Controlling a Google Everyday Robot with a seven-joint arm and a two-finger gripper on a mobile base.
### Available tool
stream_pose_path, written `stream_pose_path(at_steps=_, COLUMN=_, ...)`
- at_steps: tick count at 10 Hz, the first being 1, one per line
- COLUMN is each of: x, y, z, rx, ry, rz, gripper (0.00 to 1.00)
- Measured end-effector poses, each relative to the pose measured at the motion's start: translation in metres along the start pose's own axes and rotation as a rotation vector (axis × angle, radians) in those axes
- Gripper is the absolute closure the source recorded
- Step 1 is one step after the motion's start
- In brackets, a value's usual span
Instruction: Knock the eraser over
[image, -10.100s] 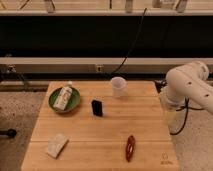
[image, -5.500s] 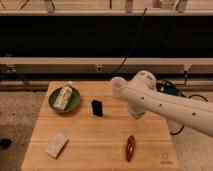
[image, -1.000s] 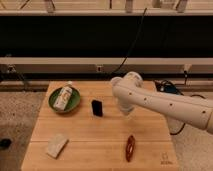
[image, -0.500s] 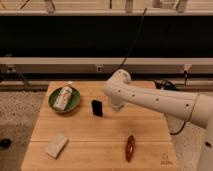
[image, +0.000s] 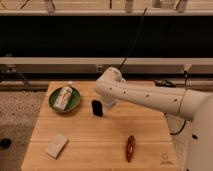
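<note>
A wooden table (image: 100, 132) is standing before a dark wall of rails and trailing cables, where a white robot arm is reaching in from the right. Nearest the camera and well clear of the gripper, a red elongated object (image: 130, 148) and a pale beige block (image: 56, 145) are lying flat. Farther in, the eraser (image: 97, 108), a small black block, is standing upright just left of the gripper (image: 109, 103), which is hanging low at the arm's bent end; whether the jaws are parted or closed cannot be told. Beyond the eraser to the left, a green bowl (image: 65, 98) is holding a bottle (image: 63, 96). The risk appears to be a push too low or too slow, sliding the eraser along upright rather than tipping it, or sending it toward the bowl. The forearm is stretching across the table's right half, elbow out of frame, wrist folded downward.
</note>
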Motion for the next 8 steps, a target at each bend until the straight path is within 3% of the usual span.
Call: stream_pose_path(at_steps=8, x=-0.033, y=-0.040, z=0.002, rx=0.020, ry=-0.003, rz=-0.017, gripper=1.00)
